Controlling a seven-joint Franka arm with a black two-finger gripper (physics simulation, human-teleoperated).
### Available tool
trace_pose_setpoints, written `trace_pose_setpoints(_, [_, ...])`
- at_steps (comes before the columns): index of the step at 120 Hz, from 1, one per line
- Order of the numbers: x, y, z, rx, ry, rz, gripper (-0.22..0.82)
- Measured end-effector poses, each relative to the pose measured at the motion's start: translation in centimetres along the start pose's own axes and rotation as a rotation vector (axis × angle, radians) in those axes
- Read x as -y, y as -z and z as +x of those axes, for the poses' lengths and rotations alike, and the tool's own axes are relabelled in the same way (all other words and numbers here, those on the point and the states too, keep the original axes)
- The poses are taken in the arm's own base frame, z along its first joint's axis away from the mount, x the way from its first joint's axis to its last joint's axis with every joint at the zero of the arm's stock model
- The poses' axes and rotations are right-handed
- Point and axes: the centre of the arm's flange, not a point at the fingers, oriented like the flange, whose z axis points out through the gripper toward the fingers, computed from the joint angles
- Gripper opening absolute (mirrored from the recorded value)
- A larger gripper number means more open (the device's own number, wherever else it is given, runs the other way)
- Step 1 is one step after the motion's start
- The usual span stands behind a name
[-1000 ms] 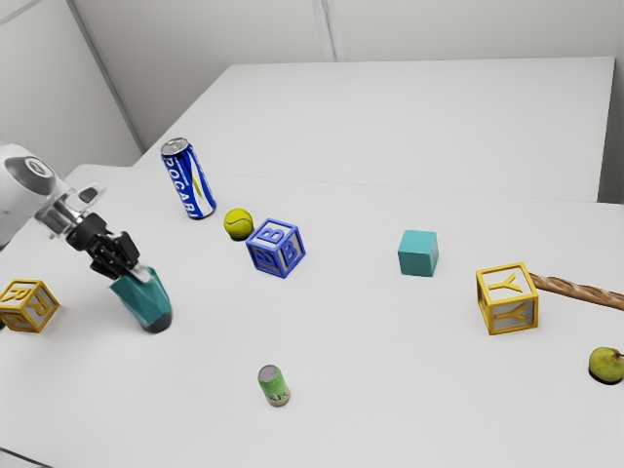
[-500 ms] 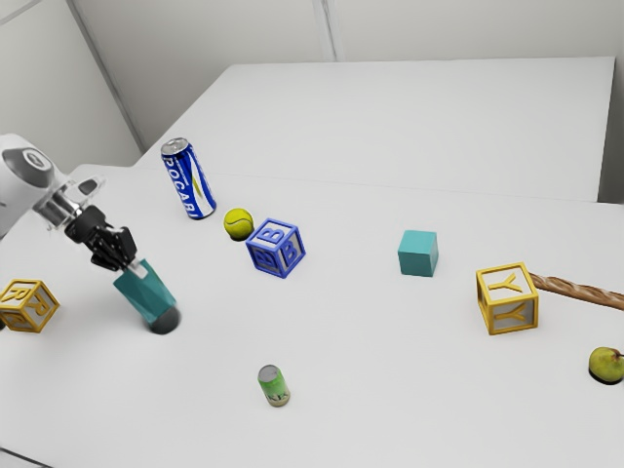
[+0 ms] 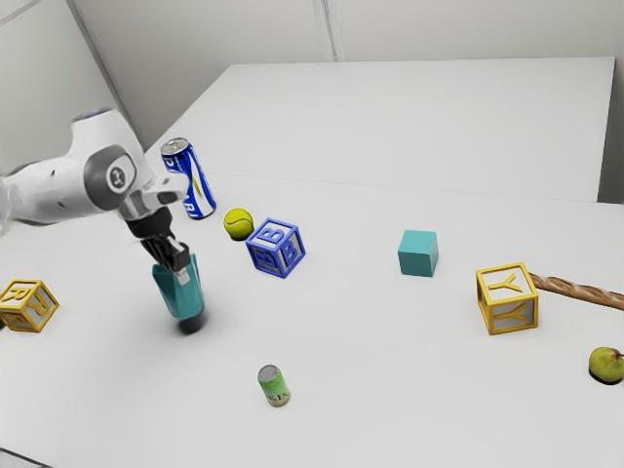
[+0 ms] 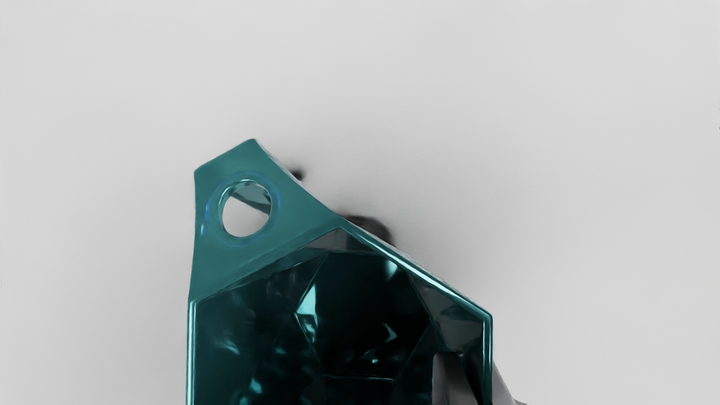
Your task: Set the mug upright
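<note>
- So, exterior view's left of our tool (image 3: 179, 271), we see the yellow R block (image 3: 27, 305).
- We have the tool clamped on the mug's wall, one finger inside, one outside.
- Our mug (image 3: 182, 292) hangs nearly upright beneath it.
- Rightward sits our tennis ball (image 3: 239, 223).

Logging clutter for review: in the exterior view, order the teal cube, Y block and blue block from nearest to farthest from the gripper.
1. Blue block, beside the tennis ball
2. Teal cube, between both blocks
3. Y block, toward the exterior view's right
</note>
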Motion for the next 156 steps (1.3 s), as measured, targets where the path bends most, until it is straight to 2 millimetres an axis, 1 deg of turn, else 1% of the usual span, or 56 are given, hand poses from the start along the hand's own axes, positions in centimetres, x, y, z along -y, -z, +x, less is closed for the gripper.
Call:
trace_pose_setpoints(8, [-2.0,-0.2,1.3,-0.019,-0.033,0.046,-0.18])
trace_pose_setpoints(15, [-3.6,-0.9,1.9,-0.025,-0.058,0.091,-0.18])
trace_pose_setpoints(20, [-4.9,-1.1,1.9,-0.034,-0.068,0.118,-0.18])
trace_pose_setpoints(26, [-6.0,-1.3,1.1,-0.049,-0.061,0.14,-0.18])
trace_pose_setpoints(37, [-6.0,-1.4,-1.1,-0.09,0.002,0.17,-0.18])
trace_pose_setpoints(49, [-6.5,-1.6,-1.6,-0.126,0.054,0.189,-0.18])
trace_pose_setpoints(57, [-7.3,-2.1,-1.3,-0.14,0.077,0.196,-0.18])
trace_pose_setpoints(74, [-9.2,-3.3,-0.2,-0.156,0.116,0.197,-0.18])
trace_pose_setpoints(88, [-10.1,-3.8,0.5,-0.173,0.158,0.193,-0.18])
trace_pose_setpoints(141, [-10.7,-4.7,1.6,-0.206,0.296,0.179,-0.18])
trace_pose_setpoints(146, [-10.9,-4.7,1.7,-0.208,0.301,0.178,-0.14])
trace_pose_setpoints(156, [-11.2,-4.8,1.8,-0.211,0.312,0.175,-0.02])
